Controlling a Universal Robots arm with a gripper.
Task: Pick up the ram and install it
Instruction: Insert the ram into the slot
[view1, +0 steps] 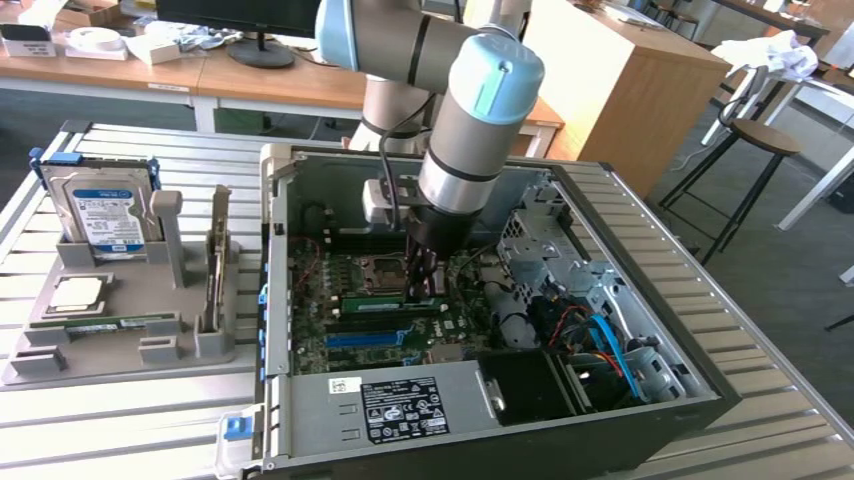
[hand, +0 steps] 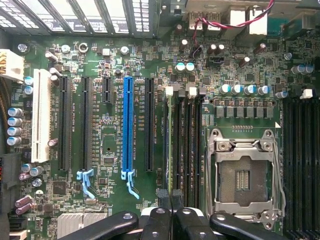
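Observation:
The ram (view1: 384, 302) is a thin green stick standing on edge in a motherboard slot inside the open computer case (view1: 694, 350). In the wrist view its narrow top edge (hand: 167, 140) runs along the slot beside the blue connector (hand: 128, 125). My gripper (view1: 427, 288) reaches down into the case at one end of that stick. Its black fingertips (hand: 164, 196) are pressed together, so the gripper (hand: 171, 195) is shut, right over the ram's edge. I cannot tell whether the tips touch it. The empty processor socket (hand: 245, 175) lies just beside them.
A grey fixture (view1: 40, 365) at the exterior view's left carries a hard drive (view1: 100, 210), a silver processor chip (view1: 78, 292) and another green stick (view1: 100, 322). Cables (view1: 601, 330) and a drive cage crowd the case's right side. A stool (view1: 763, 140) stands beyond the table.

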